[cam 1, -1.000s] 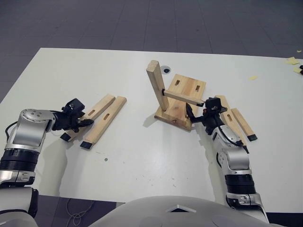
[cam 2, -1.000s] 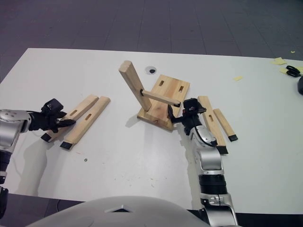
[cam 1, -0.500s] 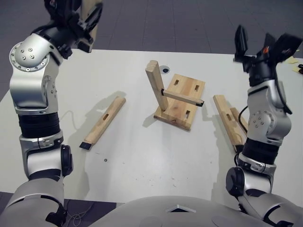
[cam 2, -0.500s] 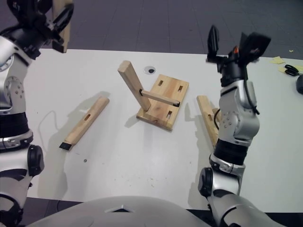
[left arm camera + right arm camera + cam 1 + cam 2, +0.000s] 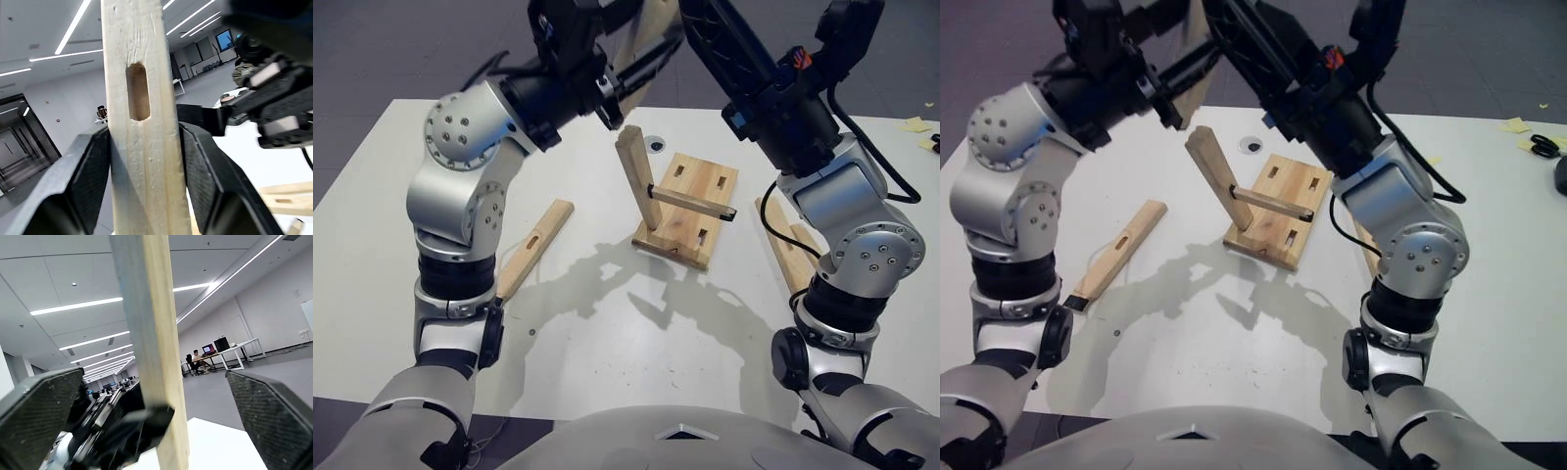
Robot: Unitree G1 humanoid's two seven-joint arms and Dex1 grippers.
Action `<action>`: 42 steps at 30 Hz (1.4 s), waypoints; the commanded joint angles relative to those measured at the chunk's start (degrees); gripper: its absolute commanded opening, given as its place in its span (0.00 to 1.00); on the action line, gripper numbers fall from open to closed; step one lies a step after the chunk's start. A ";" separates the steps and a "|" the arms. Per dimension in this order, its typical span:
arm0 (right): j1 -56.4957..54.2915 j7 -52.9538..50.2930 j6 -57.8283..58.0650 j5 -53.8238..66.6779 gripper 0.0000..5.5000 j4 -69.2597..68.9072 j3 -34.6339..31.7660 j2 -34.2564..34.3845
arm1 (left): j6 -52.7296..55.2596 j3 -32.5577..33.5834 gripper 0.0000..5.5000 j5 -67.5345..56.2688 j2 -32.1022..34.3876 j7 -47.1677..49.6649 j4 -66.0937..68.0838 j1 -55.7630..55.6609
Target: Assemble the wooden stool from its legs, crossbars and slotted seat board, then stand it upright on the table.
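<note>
The slotted seat board (image 5: 697, 194) lies on the white table with one leg (image 5: 634, 184) standing tilted in it and a crossbar (image 5: 693, 203) jutting from that leg. High above it, my left gripper (image 5: 144, 129) is shut on a slotted leg (image 5: 142, 161), also seen at the top of the head view as the held leg (image 5: 651, 29). My right gripper (image 5: 155, 374) is open, with one finger on each side of that same leg and a gap at both. Another leg (image 5: 530, 250) lies at the left. More wooden pieces (image 5: 781, 245) lie at the right, partly hidden by my right arm.
A dark round hole (image 5: 656, 145) sits in the table behind the seat board. Yellow paper scraps (image 5: 918, 125) lie at the far right edge. Both raised arms cross over the table's far middle; bare table (image 5: 607, 333) stretches in front.
Both arms rose from the table. My left gripper lifted one leg from the left pair, and my right gripper left the seat board and came up around that leg.
</note>
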 commanded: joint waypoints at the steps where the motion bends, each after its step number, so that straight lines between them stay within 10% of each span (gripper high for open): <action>1: -3.50 -4.08 -2.03 -2.32 0.98 0.18 -0.06 0.11 | 2.57 -3.29 0.38 1.81 0.49 1.38 -4.22 3.56; 28: -2.27 -16.74 -5.66 25.63 0.22 2.99 -8.68 -5.14 | -3.27 -6.76 0.38 13.59 3.22 2.40 -2.22 4.56; 35: -1.68 -14.07 -6.20 23.48 0.19 3.46 -7.39 -6.80 | -2.02 -3.62 0.38 8.91 0.94 2.33 -1.75 3.54; 42: -6.71 -14.98 -14.02 17.13 0.19 8.10 -10.49 -5.62 | 10.46 8.78 0.64 -14.74 0.49 0.46 -5.56 -4.04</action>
